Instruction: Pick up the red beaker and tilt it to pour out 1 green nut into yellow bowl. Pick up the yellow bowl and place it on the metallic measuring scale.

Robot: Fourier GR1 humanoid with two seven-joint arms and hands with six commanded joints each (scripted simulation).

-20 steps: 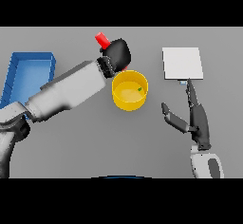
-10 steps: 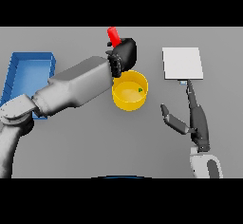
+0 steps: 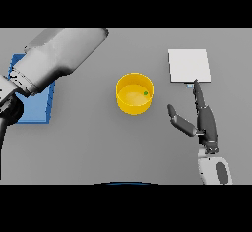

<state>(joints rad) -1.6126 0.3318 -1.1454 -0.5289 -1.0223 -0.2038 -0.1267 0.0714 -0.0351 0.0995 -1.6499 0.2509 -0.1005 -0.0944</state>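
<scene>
Since half a second ago your left arm [image 3: 59,56] has swung to the upper left of the frame, and its hand and the red beaker are both out of view. You see a grey table [image 3: 98,147] under a dark backdrop. At centre the yellow bowl [image 3: 134,94] holds one green nut [image 3: 145,93]. Upper right lies the metallic scale [image 3: 189,65]; a blue tray [image 3: 34,105] sits at left. Your right hand [image 3: 201,119], lower right, rests with fingers straight, holding nothing

Blue tray [image 3: 43,109] at the table's left — partly hidden, grey table [image 3: 98,147] beneath it
</scene>
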